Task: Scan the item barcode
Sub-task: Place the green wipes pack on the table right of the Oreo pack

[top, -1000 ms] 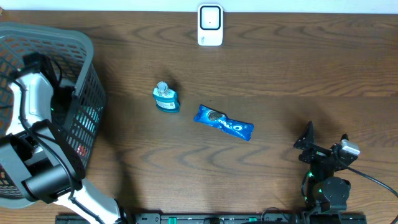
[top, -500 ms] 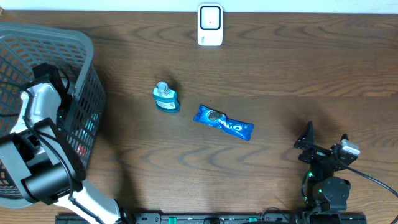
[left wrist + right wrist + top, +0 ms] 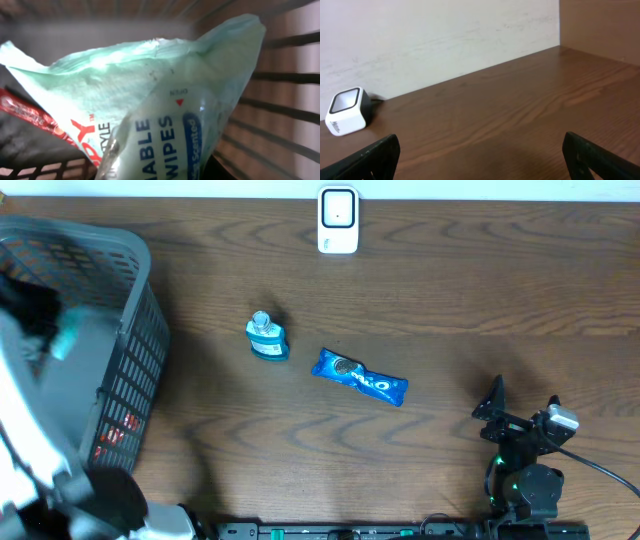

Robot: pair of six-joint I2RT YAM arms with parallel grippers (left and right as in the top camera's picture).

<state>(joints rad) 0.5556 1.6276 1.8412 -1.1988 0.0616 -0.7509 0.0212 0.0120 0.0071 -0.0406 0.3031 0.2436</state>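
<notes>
Wipes pack (image 3: pixel 165 115): within basket (image 3: pixel 130 370), apparently clamped by left gripper (image 3: pixel 48 325).
Scanner (image 3: pixel 338 220): well apart — forward-right of it.
Right gripper (image 3: pixel 522 410): spread, empty.

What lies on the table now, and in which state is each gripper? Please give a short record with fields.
scanner: at the far edge of the table
blue bottle: mid-table, left of the snack packet, not touching it
snack packet: blue, lying flat
left gripper: over the basket, closed on the wipes pack
right gripper: open, empty, near the front edge
</notes>
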